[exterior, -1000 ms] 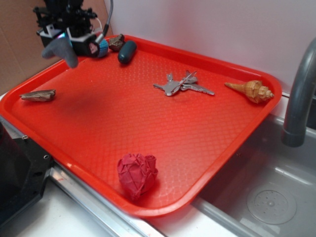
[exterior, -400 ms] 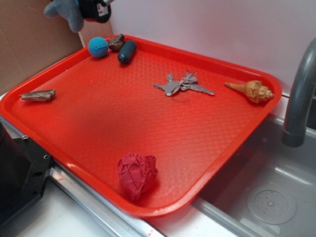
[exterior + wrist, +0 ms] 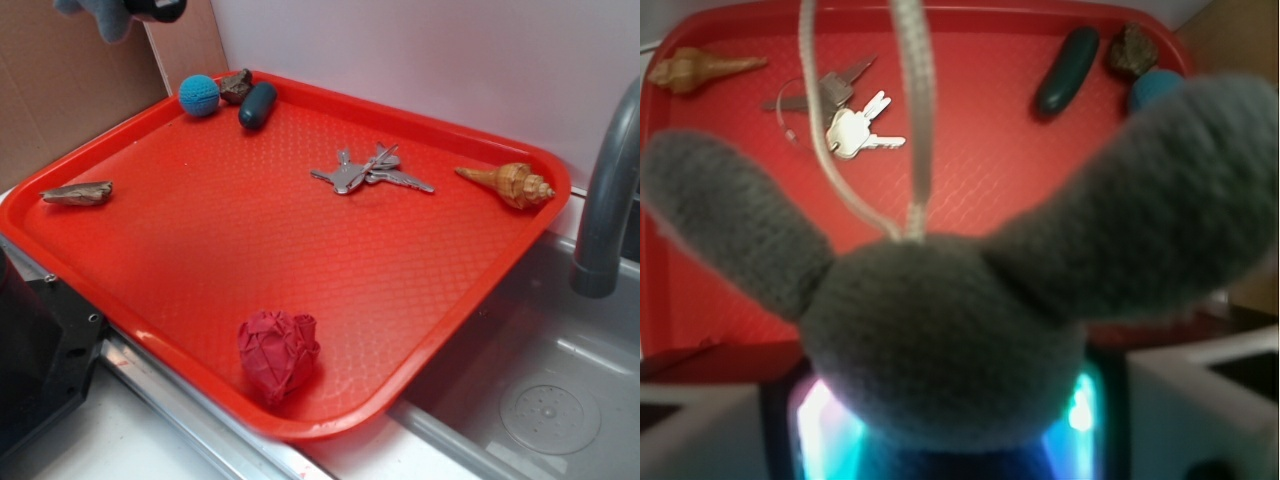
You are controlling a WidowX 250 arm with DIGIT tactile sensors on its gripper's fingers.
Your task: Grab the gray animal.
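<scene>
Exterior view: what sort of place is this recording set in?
Probably a toy or mock kitchen counter: a gray faucet stands over a sink basin with a drain, beside a red tray of small items. Cardboard behind suggests a lab setup.

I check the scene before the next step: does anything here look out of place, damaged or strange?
Nothing looks damaged or spilled. The gray animal hangs in the claw high above the red tray's far left corner. The keys, shell, teal ball and crumpled red paper lie loose on the tray.
</scene>
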